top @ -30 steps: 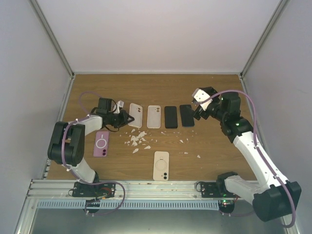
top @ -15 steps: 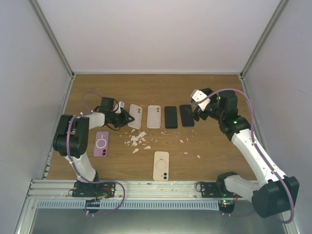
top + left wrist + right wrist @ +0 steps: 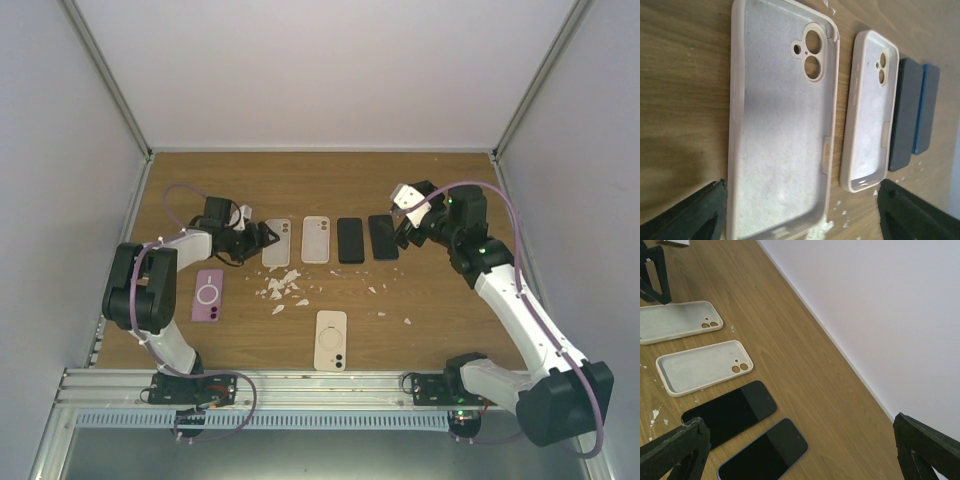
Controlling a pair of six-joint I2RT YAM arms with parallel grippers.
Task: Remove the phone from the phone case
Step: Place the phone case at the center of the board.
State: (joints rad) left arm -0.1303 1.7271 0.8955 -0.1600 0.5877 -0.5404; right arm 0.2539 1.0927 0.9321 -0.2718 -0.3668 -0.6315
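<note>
Currently, the left claw is released: its two fingers stand wide apart and low over the bench, and the near end of the left empty case lies between them. Whether the fingers touch this case cannot be told. The case lies open side up, with its pale lining and camera cut-out exposed. Just beside it, in the same row, lie a second empty case, a black phone and a blue-edged phone, both phones screen up. The four items lie parallel and apart from one another. The right claw is also released, its fingers spread wide. It hangs above the right end of the row, beside the blue-edged phone, and grasps nothing. The beige cased phone lies back up near the front centre of the bench, well apart from both claws, with dark camera lenses showing in the case cut-out. A purple case lies back up at the left, beside the left arm. White fragments are scattered on the bench between the row and the beige cased phone.
</note>
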